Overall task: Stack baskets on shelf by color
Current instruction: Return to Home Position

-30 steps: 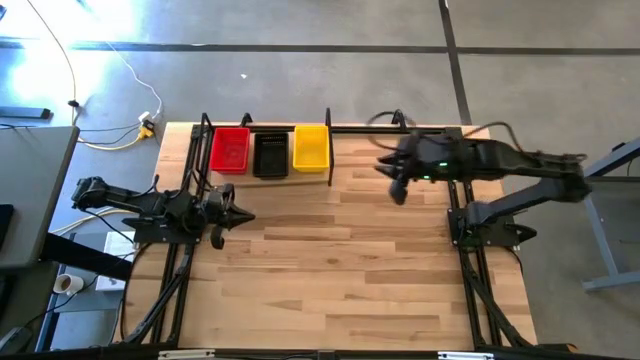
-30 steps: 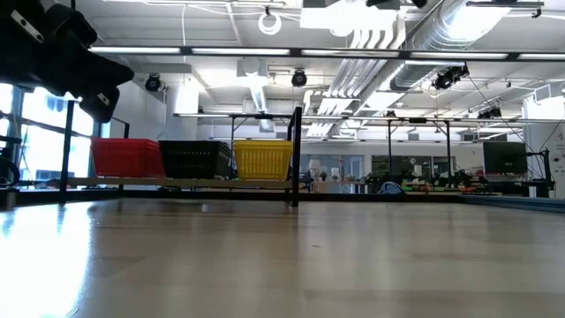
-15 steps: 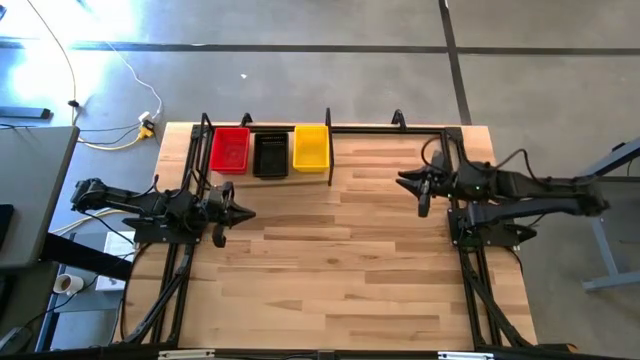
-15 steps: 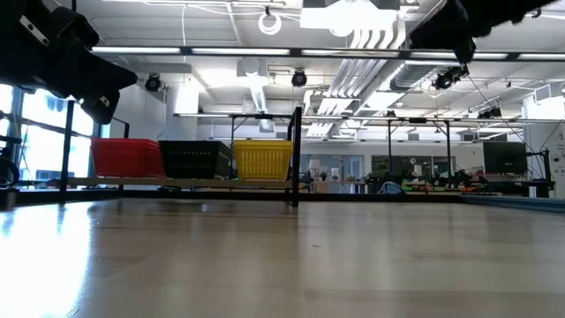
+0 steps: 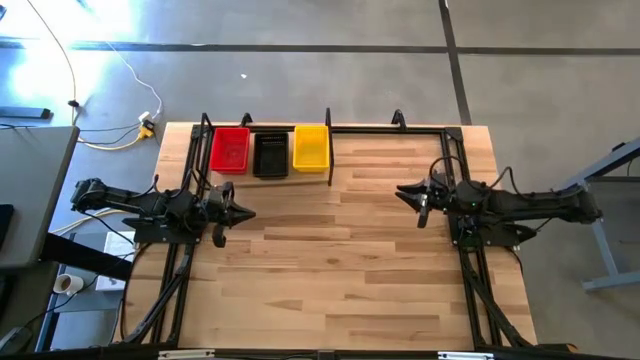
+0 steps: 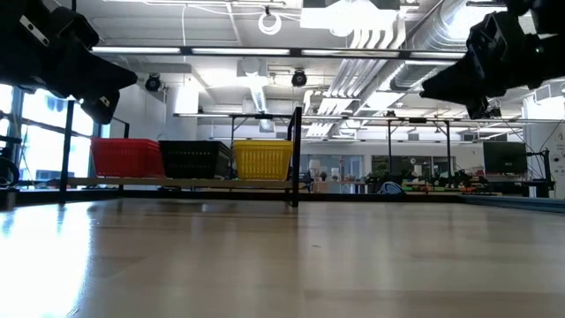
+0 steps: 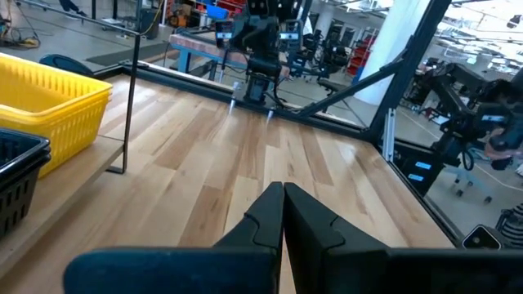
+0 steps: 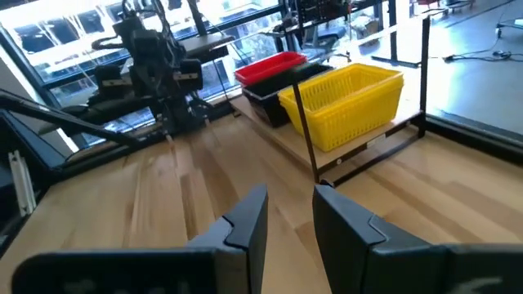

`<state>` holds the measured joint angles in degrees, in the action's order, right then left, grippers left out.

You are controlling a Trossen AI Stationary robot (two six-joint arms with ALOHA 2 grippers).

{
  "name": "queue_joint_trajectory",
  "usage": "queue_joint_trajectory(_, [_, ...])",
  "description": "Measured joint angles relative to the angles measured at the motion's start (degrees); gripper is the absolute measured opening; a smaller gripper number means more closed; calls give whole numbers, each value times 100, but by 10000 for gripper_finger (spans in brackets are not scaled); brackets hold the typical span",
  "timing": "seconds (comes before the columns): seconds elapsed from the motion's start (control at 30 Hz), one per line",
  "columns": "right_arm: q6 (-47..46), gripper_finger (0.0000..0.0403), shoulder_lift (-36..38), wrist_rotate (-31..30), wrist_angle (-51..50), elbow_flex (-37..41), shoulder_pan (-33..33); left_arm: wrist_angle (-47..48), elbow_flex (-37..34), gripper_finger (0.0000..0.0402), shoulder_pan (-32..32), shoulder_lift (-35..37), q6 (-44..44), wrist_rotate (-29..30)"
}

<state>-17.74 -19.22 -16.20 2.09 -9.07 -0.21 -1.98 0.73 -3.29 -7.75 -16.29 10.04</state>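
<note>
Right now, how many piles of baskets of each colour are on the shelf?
Red pile: 1
Black pile: 1
Yellow pile: 1
Total: 3 piles, side by side on the shelf. How many baskets are in each pile cannot be told.

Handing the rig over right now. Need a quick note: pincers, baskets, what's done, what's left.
Left pincer: shut, empty, above the left side of the table, clear of the shelf.
Right pincer: open, empty, above the table's right side.
Baskets: red baskets, black baskets and yellow baskets sit side by side on the shelf, grouped by colour. The count per stack cannot be read.
Done: sorting looks complete; every basket in view is on the shelf.
Left: probably only parking both arms at home.
</note>
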Motion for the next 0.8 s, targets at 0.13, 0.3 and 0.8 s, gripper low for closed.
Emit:
queue_joint_trajectory(0.13, [-40,87,237,29,159,360,0,0,0,0,0,0,0,0])
queue_joint_trajectory(0.3, [-191,87,325,23,241,623,-13,0,0,0,0,0,0,0])
queue_joint_trajectory(0.8, [-1184,87,310,-498,-531,624,-16,0,4,0,-2,0,0,-3])
